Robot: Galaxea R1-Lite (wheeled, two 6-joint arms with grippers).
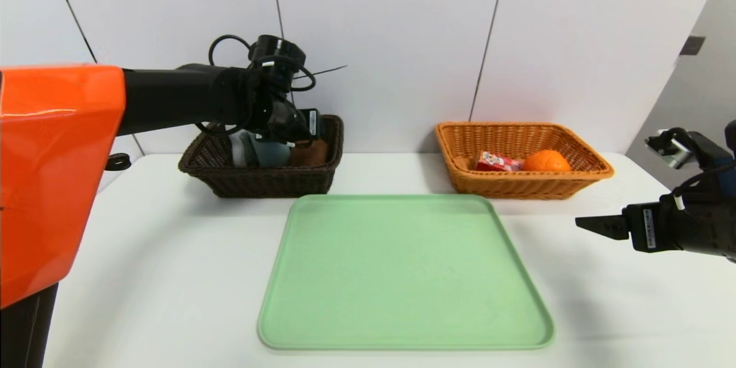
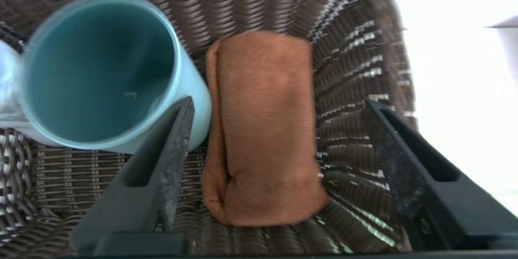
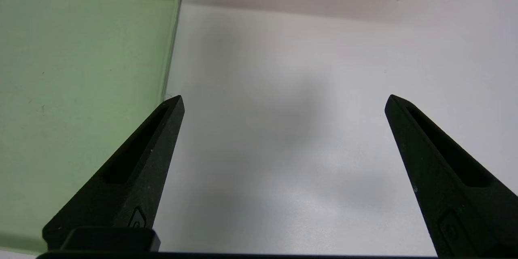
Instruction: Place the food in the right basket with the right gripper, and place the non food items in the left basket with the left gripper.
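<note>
Cloth (image 2: 265, 129) lies free in the dark basket (image 2: 356, 48) between my spread left gripper (image 2: 279, 103) fingers (holding nothing); my right gripper (image 3: 283, 99) hangs wide, empty.

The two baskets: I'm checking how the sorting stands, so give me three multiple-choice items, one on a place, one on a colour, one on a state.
1. Where does the brown folded cloth lie?
A. on the green tray
B. in the dark basket, beside the blue cup
C. in the orange basket

2. What colour is the tray?
A. green
B. red
C. black

3. How does the left gripper stand?
A. shut on the cloth
B. shut on the cup
C. open above the cloth, holding nothing

Answers:
1 B: the left wrist view shows the cloth on the dark basket floor next to the blue cup.
2 A: the head view shows it pale green, nothing on it.
3 C: its fingers are spread either side of the cloth, which lies on the wicker.

The right gripper is parked open over the table, right of the tray.
</note>
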